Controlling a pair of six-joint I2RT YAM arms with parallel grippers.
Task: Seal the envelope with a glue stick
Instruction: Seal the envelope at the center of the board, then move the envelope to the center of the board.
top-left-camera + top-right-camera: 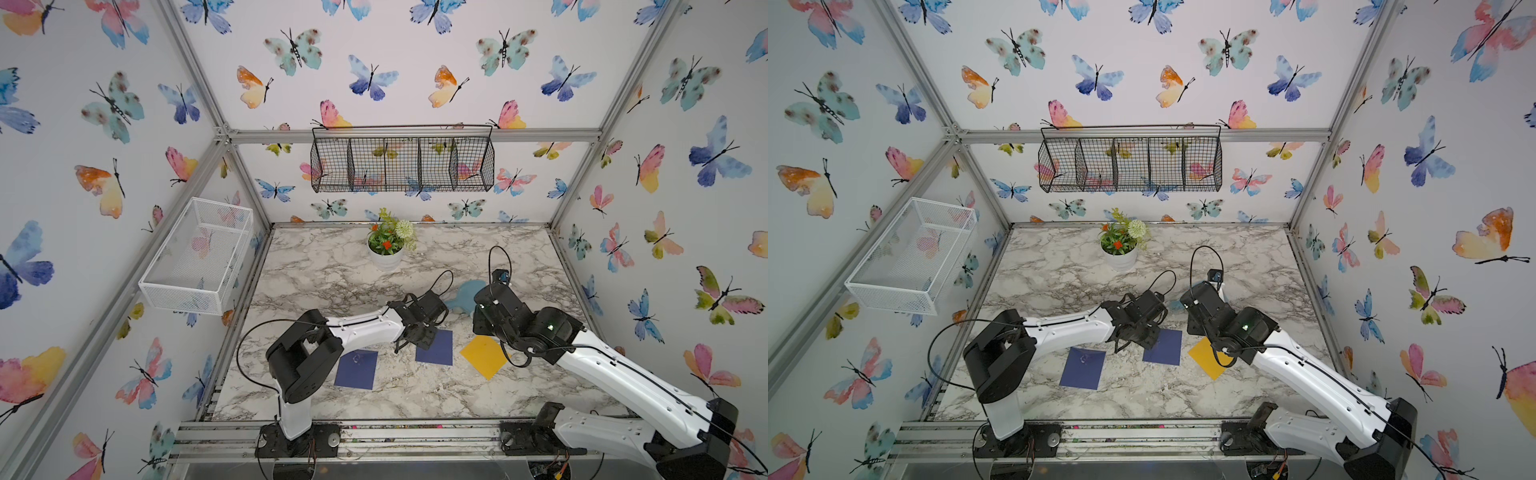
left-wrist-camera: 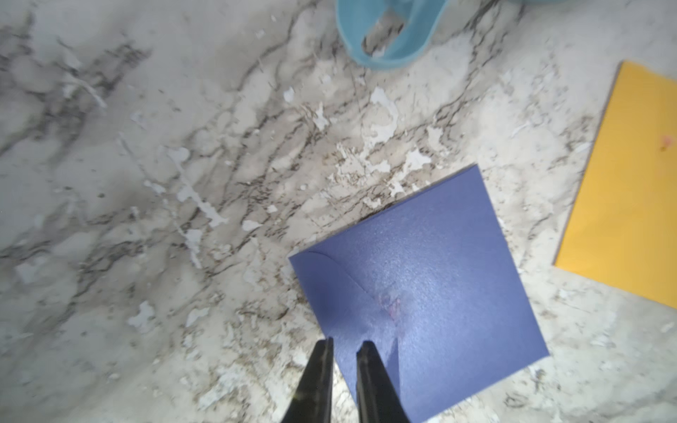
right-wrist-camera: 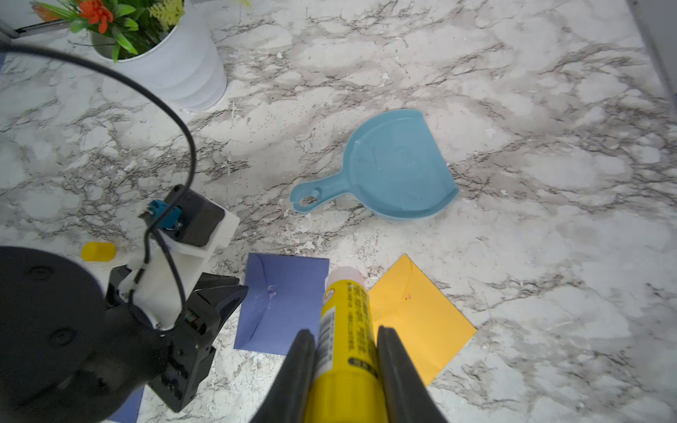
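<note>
With the uncapped glue stick [image 3: 344, 304] clamped in the right gripper [image 3: 345, 331] by the yellow envelope [image 1: 484, 355], right of centre in a top view, and the flap of the blue envelope [image 2: 421, 293] seen folded and smeared at the narrowly parted, empty left gripper [image 2: 346, 346], only pressing and recapping are judged left.

The left arm [image 1: 365, 326] and right arm [image 1: 623, 374] reach in from the table's [image 1: 332, 257] near edge, wrists bent down. The left gripper [image 2: 346, 344] has its jaws slightly apart and empty. The right gripper [image 3: 346, 331] clamps the glue stick [image 3: 346, 311].
</note>
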